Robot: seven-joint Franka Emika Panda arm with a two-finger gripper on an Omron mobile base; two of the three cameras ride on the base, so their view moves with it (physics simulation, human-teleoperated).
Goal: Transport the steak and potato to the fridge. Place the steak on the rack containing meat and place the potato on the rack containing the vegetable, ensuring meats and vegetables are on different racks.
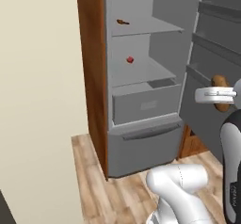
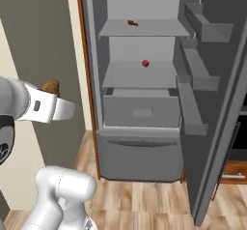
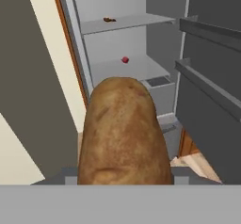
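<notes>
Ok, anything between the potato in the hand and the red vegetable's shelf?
Nothing: in the hand view, only open air separates the potato from the lower shelf holding the red vegetable.

In the hand view the brown oval potato (image 3: 123,133) leaves both grey finger tips visible and its lower end is cut off. On the higher grey shelf (image 1: 155,28), the small dark red-brown piece (image 1: 123,22) is too small to identify.
</notes>
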